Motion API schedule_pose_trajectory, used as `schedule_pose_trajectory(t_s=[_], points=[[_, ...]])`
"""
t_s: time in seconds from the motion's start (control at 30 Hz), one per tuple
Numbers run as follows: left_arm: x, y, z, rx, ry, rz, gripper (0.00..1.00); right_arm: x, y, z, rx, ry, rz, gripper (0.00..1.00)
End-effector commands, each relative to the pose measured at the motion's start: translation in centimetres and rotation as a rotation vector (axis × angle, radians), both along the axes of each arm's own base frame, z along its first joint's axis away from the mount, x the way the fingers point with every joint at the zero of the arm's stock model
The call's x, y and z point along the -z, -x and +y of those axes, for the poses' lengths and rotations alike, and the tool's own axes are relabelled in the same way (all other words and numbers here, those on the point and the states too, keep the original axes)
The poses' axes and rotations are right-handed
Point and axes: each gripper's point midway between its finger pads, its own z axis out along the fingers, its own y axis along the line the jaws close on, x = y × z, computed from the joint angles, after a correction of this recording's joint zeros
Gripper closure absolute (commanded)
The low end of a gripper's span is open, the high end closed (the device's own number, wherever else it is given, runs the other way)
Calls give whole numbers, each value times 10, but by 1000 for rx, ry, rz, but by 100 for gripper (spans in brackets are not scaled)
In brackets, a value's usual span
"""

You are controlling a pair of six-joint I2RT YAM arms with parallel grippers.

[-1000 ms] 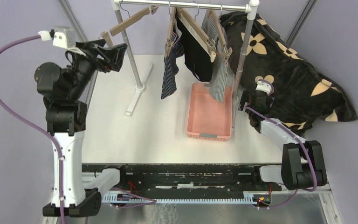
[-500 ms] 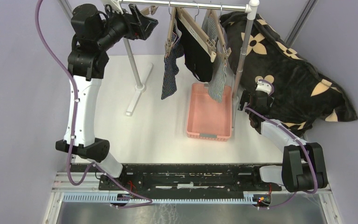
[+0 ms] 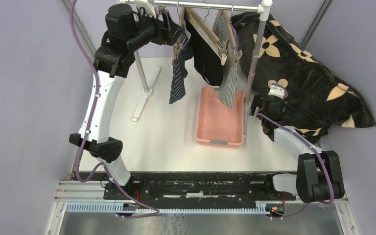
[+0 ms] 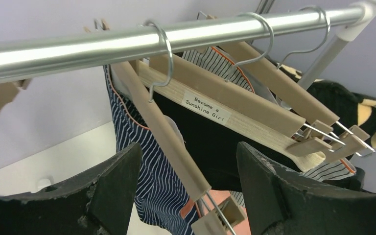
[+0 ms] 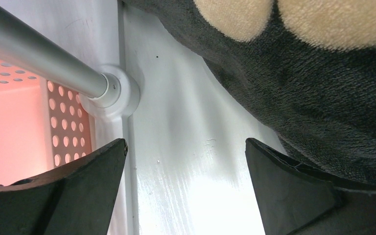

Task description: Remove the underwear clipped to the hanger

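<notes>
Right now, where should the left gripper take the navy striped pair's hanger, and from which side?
Probably the wooden hanger arm just above the clip on the navy striped pair, coming from the robot's left. The pair hangs as a thin drape from the tilted wooden hanger, its left side open, while the black pair crowds its right. The left gripper, jaws open, sits on that side.

Three pairs, all still clipped up and hanging limp, side by side. On the left, the navy pair with thin light stripes trails down from its steeply tilted wooden hanger. In the middle, the black pair hangs broad and dark. On the right, the grey-and-white pair dangles narrow, dropping lowest.
</notes>
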Motion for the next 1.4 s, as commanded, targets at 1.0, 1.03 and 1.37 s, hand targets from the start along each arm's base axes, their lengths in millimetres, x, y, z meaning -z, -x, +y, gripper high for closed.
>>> schedule_pose_trajectory(t_s=[1.0, 1.03, 1.37], points=[[45, -51, -12, -123, -167, -34, 49, -26, -8, 17, -66, -11, -112, 0], [48, -53, -12, -128, -171, -30, 49, -26, -8, 18, -68, -10, -113, 0], [60, -67, -13, -150, -188, -27, 82, -29, -7, 19, -76, -8, -126, 0]])
